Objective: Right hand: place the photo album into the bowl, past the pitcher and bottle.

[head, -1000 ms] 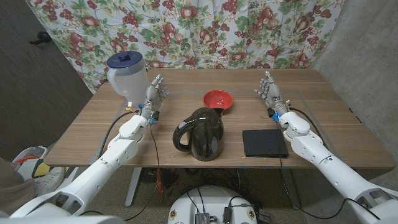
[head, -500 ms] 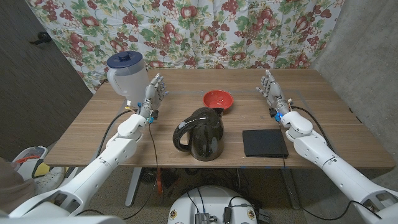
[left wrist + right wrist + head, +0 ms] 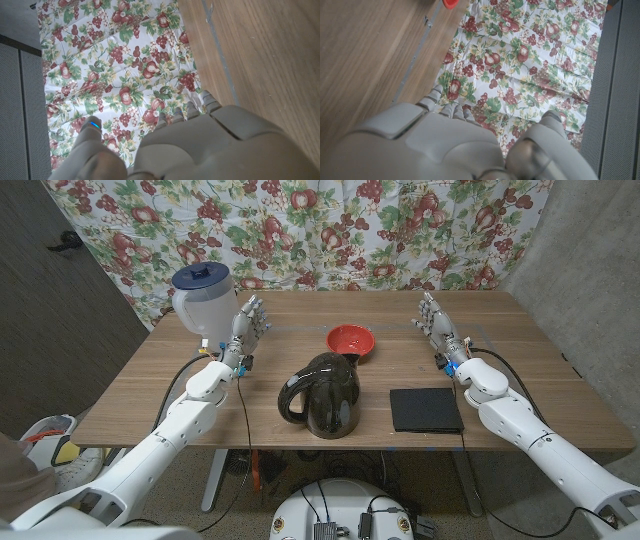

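Right hand [image 3: 436,326] empty, fingers spread, above table | photo album [image 3: 426,409] flat near front edge | risk: carrying it toward red bowl [image 3: 351,339], could clip dark pitcher [image 3: 323,394].

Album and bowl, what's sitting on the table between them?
Nothing: in the head view, bare wood runs from the album up to the bowl. The dark pitcher stands left of that line, beside the album and just in front of the bowl.

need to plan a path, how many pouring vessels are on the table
2. A white pitcher with a blue lid stands at the far left corner. A black kettle-like jug stands mid-table, in front of the red bowl.
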Robot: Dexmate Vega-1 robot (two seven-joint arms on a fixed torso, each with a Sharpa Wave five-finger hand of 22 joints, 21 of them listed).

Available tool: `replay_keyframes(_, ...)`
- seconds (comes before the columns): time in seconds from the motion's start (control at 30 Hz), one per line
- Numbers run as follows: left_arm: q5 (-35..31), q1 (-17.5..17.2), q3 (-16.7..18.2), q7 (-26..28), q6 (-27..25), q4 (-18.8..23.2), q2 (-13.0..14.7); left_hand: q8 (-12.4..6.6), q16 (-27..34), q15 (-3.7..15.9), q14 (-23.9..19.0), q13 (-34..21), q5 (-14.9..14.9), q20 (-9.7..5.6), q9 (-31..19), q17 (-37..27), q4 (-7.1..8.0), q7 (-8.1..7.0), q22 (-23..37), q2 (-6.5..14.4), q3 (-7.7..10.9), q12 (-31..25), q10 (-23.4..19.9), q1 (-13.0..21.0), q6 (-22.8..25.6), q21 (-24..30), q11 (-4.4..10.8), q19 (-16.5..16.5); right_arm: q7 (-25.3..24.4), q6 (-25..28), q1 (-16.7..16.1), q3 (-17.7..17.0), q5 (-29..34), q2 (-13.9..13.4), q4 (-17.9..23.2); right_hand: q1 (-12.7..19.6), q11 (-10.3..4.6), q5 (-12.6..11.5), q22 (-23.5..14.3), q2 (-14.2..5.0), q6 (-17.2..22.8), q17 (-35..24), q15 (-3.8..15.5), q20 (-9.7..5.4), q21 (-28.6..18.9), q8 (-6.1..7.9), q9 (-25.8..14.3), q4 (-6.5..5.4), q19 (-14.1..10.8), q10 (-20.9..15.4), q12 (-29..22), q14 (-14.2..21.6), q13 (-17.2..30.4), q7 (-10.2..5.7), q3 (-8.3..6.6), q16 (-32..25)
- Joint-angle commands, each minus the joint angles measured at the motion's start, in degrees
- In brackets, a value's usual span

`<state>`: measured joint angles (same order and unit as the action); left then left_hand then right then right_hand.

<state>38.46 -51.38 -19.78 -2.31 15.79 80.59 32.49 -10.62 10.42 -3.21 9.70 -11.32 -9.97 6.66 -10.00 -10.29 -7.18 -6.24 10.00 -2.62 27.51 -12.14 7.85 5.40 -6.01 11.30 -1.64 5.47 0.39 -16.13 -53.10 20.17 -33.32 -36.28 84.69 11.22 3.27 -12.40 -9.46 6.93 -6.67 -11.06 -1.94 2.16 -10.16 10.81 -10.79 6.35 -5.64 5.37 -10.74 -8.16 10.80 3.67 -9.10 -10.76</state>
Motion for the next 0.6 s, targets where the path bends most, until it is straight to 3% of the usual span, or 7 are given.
replay_keyframes(0.03,0.1,-0.9,0.0,-0.1,-0.6,2.0,0.7,-0.22,0.1,-0.19,0.6,-0.2,-0.4,0.44,-0.2,-0.1,-0.08,0.13,0.1,0.5,0.51,-0.2,0.4,0.4,0.0,-0.1,-0.04,-0.1,-1.2,1.3,-2.0,-0.8,0.8,-2.2,3.4,0.6,-0.53,-0.3,-0.2,0.16,-0.2,-0.3,0.36,-0.07,-0.1,0.02,-0.2,0.38,0.2,0.3,0.1,-0.3,0.1,-0.19,0.14,0.0)
replay_keyframes(0.47,0.0,-1.6,-0.1,-0.2,-0.4,2.7,0.9,-0.21,0.1,-0.22,0.7,-0.2,-0.3,0.42,-0.2,-0.1,-0.14,0.13,0.1,0.8,0.62,-0.2,0.4,0.6,0.0,-0.1,-0.13,-0.1,-2.6,3.1,-4.7,-1.9,2.2,-5.5,8.5,0.9,-0.74,-0.6,-0.2,0.79,-0.5,-0.3,0.45,-0.16,-0.1,0.05,-0.2,0.63,0.6,0.7,0.0,-0.8,0.1,-0.40,0.60,0.0)
replay_keyframes(0.6,0.0,-1.6,-0.1,-0.5,-0.1,2.6,1.0,-0.22,0.1,-0.22,0.7,-0.2,-0.3,0.42,-0.2,-0.1,-0.17,0.15,0.1,0.8,0.65,-0.2,0.4,0.6,0.1,-0.1,-0.15,-0.1,-2.8,3.1,-5.4,-2.4,1.5,-5.4,9.0,1.0,-0.64,-0.7,-0.2,0.80,-0.6,-0.3,0.37,-0.14,-0.1,0.05,-0.2,0.69,0.7,0.9,0.1,-0.9,0.1,-0.39,0.63,0.0)
